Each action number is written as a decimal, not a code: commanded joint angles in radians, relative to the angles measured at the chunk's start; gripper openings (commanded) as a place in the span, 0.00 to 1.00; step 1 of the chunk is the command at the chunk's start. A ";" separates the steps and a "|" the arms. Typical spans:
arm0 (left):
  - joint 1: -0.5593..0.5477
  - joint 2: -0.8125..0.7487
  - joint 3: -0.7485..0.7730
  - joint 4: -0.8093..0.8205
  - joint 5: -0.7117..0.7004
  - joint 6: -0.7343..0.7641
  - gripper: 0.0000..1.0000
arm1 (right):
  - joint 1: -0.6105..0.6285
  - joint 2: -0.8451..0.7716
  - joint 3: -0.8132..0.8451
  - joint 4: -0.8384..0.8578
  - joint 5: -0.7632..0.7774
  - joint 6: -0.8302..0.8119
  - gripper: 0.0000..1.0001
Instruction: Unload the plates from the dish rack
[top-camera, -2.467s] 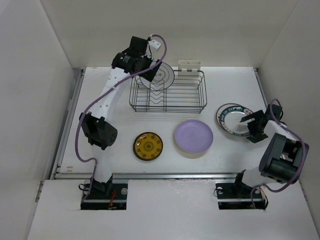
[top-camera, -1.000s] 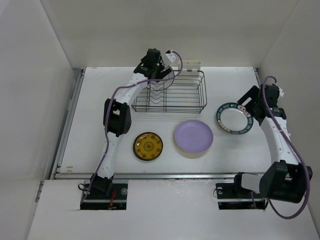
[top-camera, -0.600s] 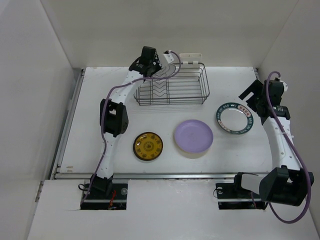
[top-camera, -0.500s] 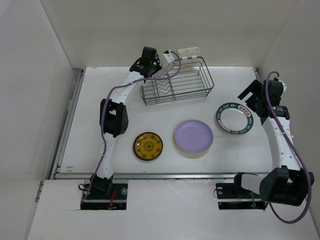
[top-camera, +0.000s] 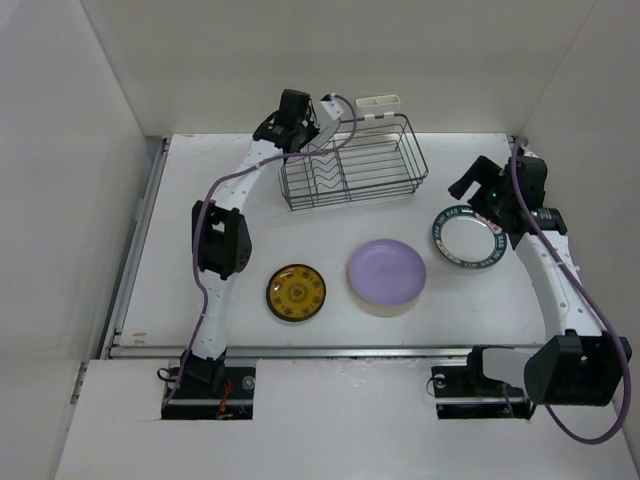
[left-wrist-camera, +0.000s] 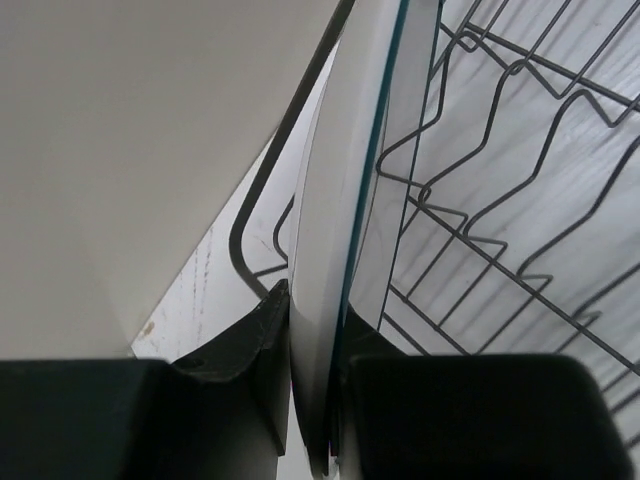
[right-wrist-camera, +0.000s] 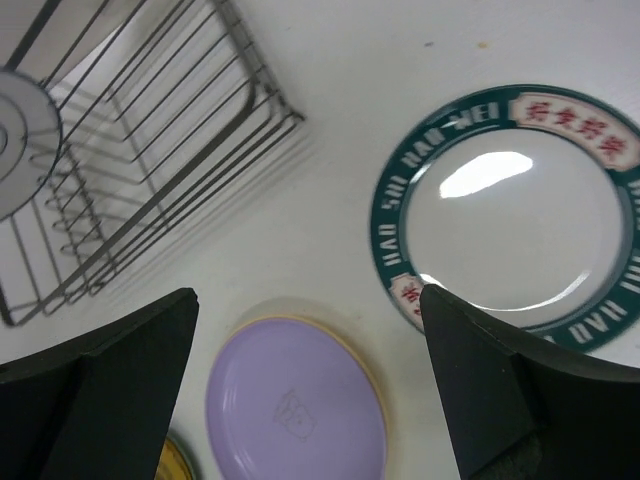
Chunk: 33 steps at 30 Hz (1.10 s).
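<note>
My left gripper (top-camera: 303, 127) is at the back left corner of the dish rack (top-camera: 356, 162), shut on the rim of a white-grey dark-rimmed plate (top-camera: 330, 128) that stands on edge. In the left wrist view the plate (left-wrist-camera: 340, 210) is pinched between both fingers (left-wrist-camera: 250, 360), with the rack wires (left-wrist-camera: 500, 210) beside it. My right gripper (top-camera: 478, 190) hangs open above the table, over the back rim of the teal patterned plate (top-camera: 470, 237). The lavender plate (top-camera: 387, 273) lies on a yellow-tan plate (right-wrist-camera: 377, 391). A dark gold-centred plate (top-camera: 296, 293) lies front left.
The rack sits askew near the back wall, its white plastic holder (top-camera: 378, 103) on the far side. Side walls close in the table on the left and right. The right wrist view shows the rack's corner (right-wrist-camera: 255, 110) just beyond the open fingers (right-wrist-camera: 100, 400).
My left gripper has shut on the plate and pulled back. The rack came along, turning and shifting toward the back wall. My right arm has drawn up and back, away from the teal plate.
</note>
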 joint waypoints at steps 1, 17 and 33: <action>0.008 -0.183 0.104 -0.044 0.024 -0.134 0.00 | 0.071 0.014 0.062 0.110 -0.126 -0.067 0.98; 0.008 -0.290 0.292 -0.585 0.680 -0.512 0.00 | 0.263 0.172 0.154 0.350 -0.510 -0.143 0.99; -0.011 -0.312 0.066 -0.664 1.215 -0.521 0.00 | 0.263 0.172 0.008 0.658 -0.686 0.057 0.63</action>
